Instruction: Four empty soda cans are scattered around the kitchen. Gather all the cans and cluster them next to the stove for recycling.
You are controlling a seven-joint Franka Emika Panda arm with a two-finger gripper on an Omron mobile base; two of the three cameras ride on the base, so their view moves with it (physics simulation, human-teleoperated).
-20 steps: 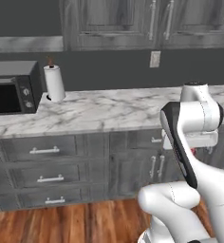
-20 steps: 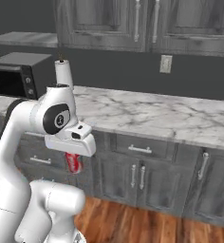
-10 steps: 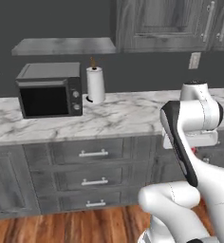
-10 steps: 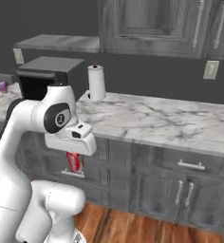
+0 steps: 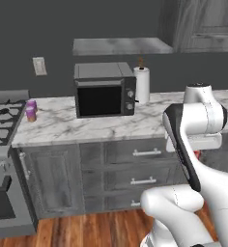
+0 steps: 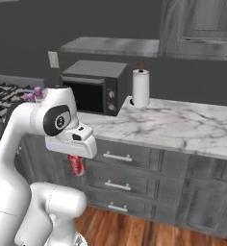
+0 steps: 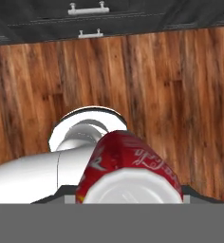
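The marble countertop (image 5: 111, 126) runs above grey drawer fronts. A black-fronted microwave (image 5: 105, 89) stands on it against the back wall. A white paper-towel roll (image 5: 141, 84) stands upright just beside the microwave's control side. Two purple soda cans (image 5: 31, 110) stand upright close together at the countertop's end nearest the stove (image 5: 1, 119). The wooden floor (image 7: 180, 95) lies below the cabinets.

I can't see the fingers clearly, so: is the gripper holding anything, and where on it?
Yes: the gripper holds a red soda can, apparently by its upper sides near the silver top.
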